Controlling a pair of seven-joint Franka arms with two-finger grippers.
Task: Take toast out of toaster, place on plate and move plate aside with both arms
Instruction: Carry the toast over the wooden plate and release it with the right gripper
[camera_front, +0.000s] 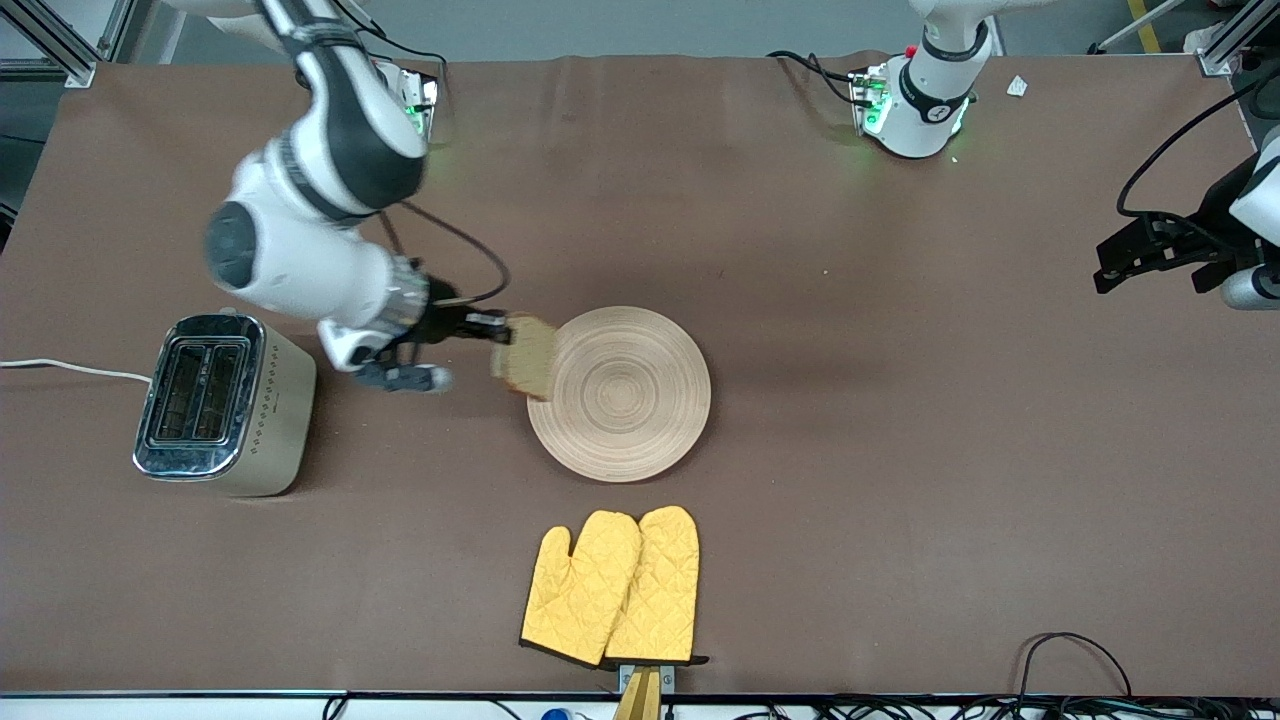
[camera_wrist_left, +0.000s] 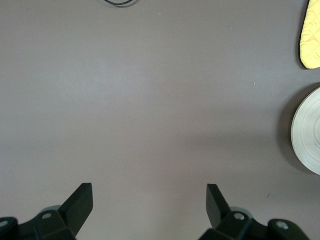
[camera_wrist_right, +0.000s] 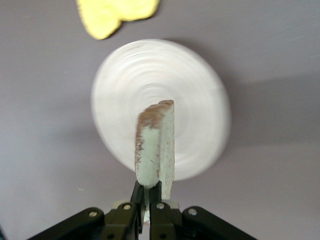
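Right now the right tool (camera_front: 497, 331) pinches the toast (camera_front: 524, 356) edge-on over the plate (camera_front: 632, 400) rim; dropped there it would probably tip onto the desk (camera_front: 900, 450) (left tool (camera_wrist_left: 149, 200), jaws apart, waits).

Toast (camera_front: 524, 355) on edge over plate (camera_front: 630, 395) rim (toaster (camera_front: 215, 403) empty)

Plate (camera_wrist_left: 309, 131) cut by left wrist view edge, only part of rim shows. Mitts (camera_wrist_left: 312, 35) cropped there too, one yellow corner visible. Plate (camera_wrist_right: 160, 107) blurred in right wrist view, grooves smeared. Toast (camera_wrist_right: 156, 145) seen edge-on, face hidden. Left arm (camera_front: 1225, 240) mostly out of front view. Toaster (camera_front: 215, 400) slot insides too dark to tell.
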